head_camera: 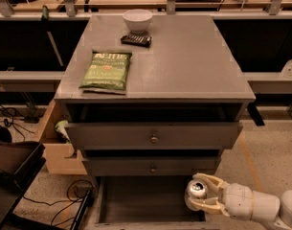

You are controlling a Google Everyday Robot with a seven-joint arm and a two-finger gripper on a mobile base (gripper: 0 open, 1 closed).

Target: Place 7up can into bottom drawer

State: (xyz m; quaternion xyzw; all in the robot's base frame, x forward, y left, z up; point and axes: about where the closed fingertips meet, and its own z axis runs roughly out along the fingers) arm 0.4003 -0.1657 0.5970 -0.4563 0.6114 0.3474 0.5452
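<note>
7up can (199, 189): small silver-topped can, held between the two pale fingers (210, 180) of the gripper (193, 191), which close on its sides from the right. its top and pull tab face up toward the camera, so its long axis appears roughly upright, perhaps a little tilted. position: low in the camera view, at the right-hand wall of the bottom drawer (140, 199), in front of the cabinet; whether it is fully over the tray or partly outside that wall cannot be told. bottom drawer: pulled out, wide shallow grey tray, bare floor lying to the left of the can. judgement: the coming move turns on this offset; the can wants carrying leftward over the floor and lowering before the fingers part. above: middle drawer (150, 166) and top drawer (154, 136), both with round knobs, the top one pulled out a little. cabinet top (193, 61): green chip bag (106, 70) at front left, white bowl (137, 19) at the rear, small dark flat object (136, 40) touching or just before it.
</note>
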